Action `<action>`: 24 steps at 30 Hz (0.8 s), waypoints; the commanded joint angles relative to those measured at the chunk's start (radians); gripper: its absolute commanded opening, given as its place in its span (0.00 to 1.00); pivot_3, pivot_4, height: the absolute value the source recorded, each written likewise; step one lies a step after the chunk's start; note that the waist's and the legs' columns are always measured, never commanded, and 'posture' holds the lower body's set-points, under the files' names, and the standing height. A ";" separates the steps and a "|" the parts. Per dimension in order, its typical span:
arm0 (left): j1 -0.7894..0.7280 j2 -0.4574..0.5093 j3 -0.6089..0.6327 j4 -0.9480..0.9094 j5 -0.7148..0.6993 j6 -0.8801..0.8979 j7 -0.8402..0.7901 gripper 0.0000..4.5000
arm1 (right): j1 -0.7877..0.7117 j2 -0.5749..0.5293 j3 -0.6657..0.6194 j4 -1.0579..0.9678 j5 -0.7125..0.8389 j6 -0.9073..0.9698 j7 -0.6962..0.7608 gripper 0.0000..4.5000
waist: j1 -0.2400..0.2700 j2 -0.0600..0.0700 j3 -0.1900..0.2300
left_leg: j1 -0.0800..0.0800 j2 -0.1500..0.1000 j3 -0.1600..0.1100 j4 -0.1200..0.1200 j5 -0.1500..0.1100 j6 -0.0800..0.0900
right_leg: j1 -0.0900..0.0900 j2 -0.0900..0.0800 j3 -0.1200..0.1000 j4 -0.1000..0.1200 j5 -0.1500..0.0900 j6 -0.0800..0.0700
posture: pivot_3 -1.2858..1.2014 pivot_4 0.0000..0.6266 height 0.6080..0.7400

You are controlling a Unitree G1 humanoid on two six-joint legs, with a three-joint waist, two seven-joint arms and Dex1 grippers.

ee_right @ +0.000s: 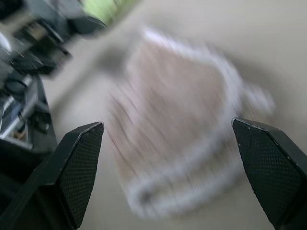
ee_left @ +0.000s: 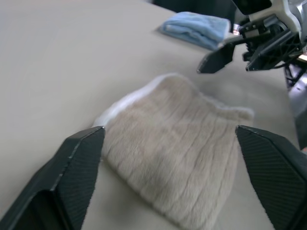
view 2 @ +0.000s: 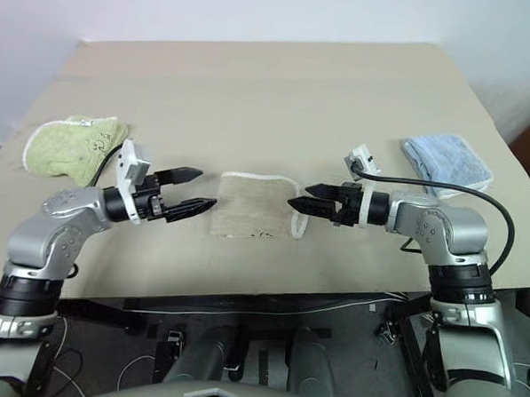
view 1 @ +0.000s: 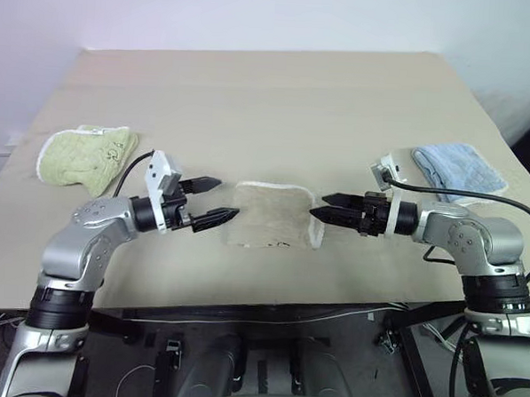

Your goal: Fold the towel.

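The towel (view 1: 273,215) lies folded into a small beige rectangle with white corded edging, near the front middle of the table (view 1: 270,101). A small dark mark shows at its front edge. My left gripper (view 1: 222,200) hovers just off the towel's left side, open, nothing between its fingers. My right gripper (view 1: 320,207) hovers at the towel's right edge, also open and holding nothing. In the left wrist view the towel (ee_left: 177,158) lies beyond the spread fingers (ee_left: 76,167), with the right gripper (ee_left: 220,55) past it. The right wrist view shows the towel (ee_right: 177,124), blurred.
A small light-green folded towel (view 1: 85,156) lies at the table's left. A small light-blue folded towel (view 1: 458,169) lies at the right, behind my right arm. A black cable (view 1: 505,204) loops over the right arm. The table's front edge (view 1: 242,306) runs just below the grippers.
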 commanded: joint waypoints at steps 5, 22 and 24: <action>0.074 0.034 0.047 -0.094 -0.017 -0.033 0.022 1.00 | -0.105 0.011 0.042 0.212 -0.041 0.087 0.061 1.00 | -0.002 0.000 0.000 | -0.001 0.000 0.000 0.000 0.000 0.000 | -0.001 0.000 0.000 0.000 0.000 0.000 | 0.52 0.24 1.00; 0.101 0.045 -0.023 -0.095 0.068 -0.178 -0.029 1.00 | -0.200 0.251 -0.026 0.303 0.013 0.288 0.019 1.00 | -0.003 0.000 0.000 | 0.000 0.000 0.000 -0.001 0.000 -0.001 | -0.001 0.000 0.000 0.000 0.000 0.000 | 0.52 0.24 1.00; 0.100 0.042 -0.025 -0.096 0.069 -0.180 -0.028 1.00 | -0.201 0.265 -0.038 0.310 0.007 0.284 0.002 1.00 | -0.004 0.000 0.000 | 0.000 0.000 0.000 -0.001 0.000 -0.001 | -0.001 0.001 0.000 0.000 0.000 0.000 | 0.52 0.24 1.00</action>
